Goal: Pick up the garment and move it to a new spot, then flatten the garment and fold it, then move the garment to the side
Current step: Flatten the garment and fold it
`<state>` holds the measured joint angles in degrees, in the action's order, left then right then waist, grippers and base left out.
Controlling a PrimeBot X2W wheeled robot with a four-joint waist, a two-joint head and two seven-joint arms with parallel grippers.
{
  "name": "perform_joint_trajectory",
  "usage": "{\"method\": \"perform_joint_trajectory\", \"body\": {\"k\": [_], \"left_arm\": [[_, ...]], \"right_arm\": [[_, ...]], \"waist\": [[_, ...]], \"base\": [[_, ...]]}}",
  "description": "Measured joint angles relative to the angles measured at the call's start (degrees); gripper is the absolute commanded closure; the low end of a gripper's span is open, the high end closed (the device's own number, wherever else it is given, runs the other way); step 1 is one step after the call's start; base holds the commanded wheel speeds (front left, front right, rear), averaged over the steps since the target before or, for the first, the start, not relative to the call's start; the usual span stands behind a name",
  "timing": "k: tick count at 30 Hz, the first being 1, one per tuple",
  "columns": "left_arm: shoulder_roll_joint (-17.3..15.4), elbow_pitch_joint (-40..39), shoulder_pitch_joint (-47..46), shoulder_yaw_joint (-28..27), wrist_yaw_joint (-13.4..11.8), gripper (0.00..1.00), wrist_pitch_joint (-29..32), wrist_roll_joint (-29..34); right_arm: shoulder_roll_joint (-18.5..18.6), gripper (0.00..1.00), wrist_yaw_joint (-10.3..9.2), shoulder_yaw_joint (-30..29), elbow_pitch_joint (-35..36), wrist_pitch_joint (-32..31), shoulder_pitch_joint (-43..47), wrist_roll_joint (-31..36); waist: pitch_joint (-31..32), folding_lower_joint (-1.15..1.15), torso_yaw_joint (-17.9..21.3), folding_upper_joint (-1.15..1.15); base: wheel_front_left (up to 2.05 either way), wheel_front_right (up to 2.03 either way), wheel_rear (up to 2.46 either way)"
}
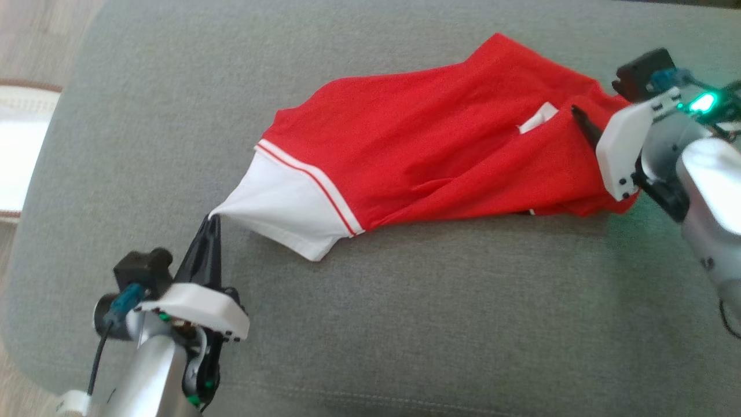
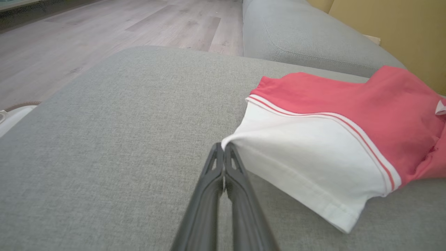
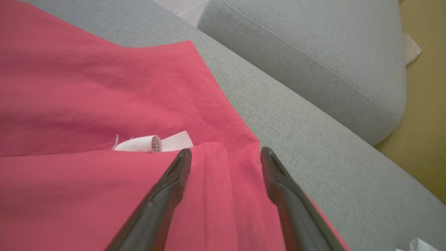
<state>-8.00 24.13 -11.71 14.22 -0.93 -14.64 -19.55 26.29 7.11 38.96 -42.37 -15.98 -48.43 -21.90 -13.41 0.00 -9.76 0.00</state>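
The garment is a red shirt with a white hem band, lying rumpled across a grey cushion. My left gripper is shut on the corner of the white band and pulls it to a point; the left wrist view shows the same pinch at my left gripper and the garment. My right gripper hovers over the garment's far right end. In the right wrist view my right gripper is open, its fingers astride a red fold of the garment, beside a small white label.
A second grey cushion lies beyond the garment's right end, with a yellow sofa cushion past it. Wooden floor stretches beyond the cushion's far edge. A white object sits off the cushion's left edge.
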Motion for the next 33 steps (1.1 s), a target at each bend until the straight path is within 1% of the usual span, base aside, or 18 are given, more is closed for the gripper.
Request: {"method": "perform_joint_trajectory", "body": {"k": [7,11,13,14,15,16,17,20,27,31,33], "left_arm": [[1.1,0.3,-1.6,0.3,0.8,1.0,0.0,1.0],[1.3,0.5,-1.6,0.3,0.9,1.0,0.0,1.3],[1.4,0.6,-1.6,0.3,1.0,1.0,0.0,1.3],[1.5,0.7,-1.6,0.2,1.0,1.0,0.0,1.4],[1.5,0.8,-1.6,0.2,1.0,1.0,0.0,1.4],[1.6,1.2,-1.6,0.1,1.0,1.0,0.0,1.4],[1.6,1.2,-1.6,-0.2,1.3,1.0,0.0,1.4],[1.7,0.2,-1.6,-1.4,1.5,1.0,0.0,1.3],[2.0,-6.6,-1.5,-7.9,2.0,1.0,0.0,0.2],[2.9,-11.2,-1.3,-11.6,3.3,1.0,0.0,-1.3],[3.3,-13.0,-1.2,-12.7,4.0,1.0,0.0,-1.7]], "right_arm": [[-0.1,0.0,0.0,8.5,-7.4,-2.6,-6.1,0.1],[-0.4,0.0,0.0,12.8,-9.4,-4.0,-6.6,-2.9],[-0.4,0.09,0.0,14.3,-10.0,-3.7,-6.8,-4.9],[-0.4,0.24,0.0,14.9,-10.2,-3.5,-6.9,-5.9],[-0.4,0.44,0.0,15.6,-10.3,-2.8,-7.0,-6.8],[-0.4,0.76,0.0,17.0,-10.4,-0.6,-7.5,-7.7],[-0.4,1.0,0.0,17.4,-10.5,1.1,-7.7,-7.9],[-0.5,1.0,0.0,18.1,-11.2,6.4,-8.5,-8.4],[-1.1,1.0,0.0,17.9,-13.8,18.7,-11.3,-7.7],[-1.9,1.0,0.0,14.5,-15.8,26.8,-13.2,-6.1],[-2.2,1.0,0.0,12.4,-15.9,28.9,-13.4,-5.7]], "waist": [[-2.1,0.0,-1.9,0.0],[-2.4,0.0,-2.2,0.0],[-2.4,0.0,-2.2,0.0],[-2.3,0.0,-2.2,0.0],[-2.3,0.0,-2.2,0.0],[-2.2,0.0,-2.0,0.0],[-2.1,0.0,-1.9,0.0],[-1.7,0.0,-1.2,0.0],[0.3,0.0,1.8,0.0],[2.2,0.0,3.9,0.0],[3.2,0.0,5.1,0.0]], "base": [[0.0,0.0,0.0],[0.0,0.0,0.0],[0.0,0.0,0.0],[0.0,0.0,0.0],[0.0,0.0,0.0],[0.0,0.0,0.0],[0.0,0.0,0.0],[0.0,0.0,0.0],[0.0,0.0,0.0],[0.0,0.0,0.0],[0.0,0.0,0.0]]}}
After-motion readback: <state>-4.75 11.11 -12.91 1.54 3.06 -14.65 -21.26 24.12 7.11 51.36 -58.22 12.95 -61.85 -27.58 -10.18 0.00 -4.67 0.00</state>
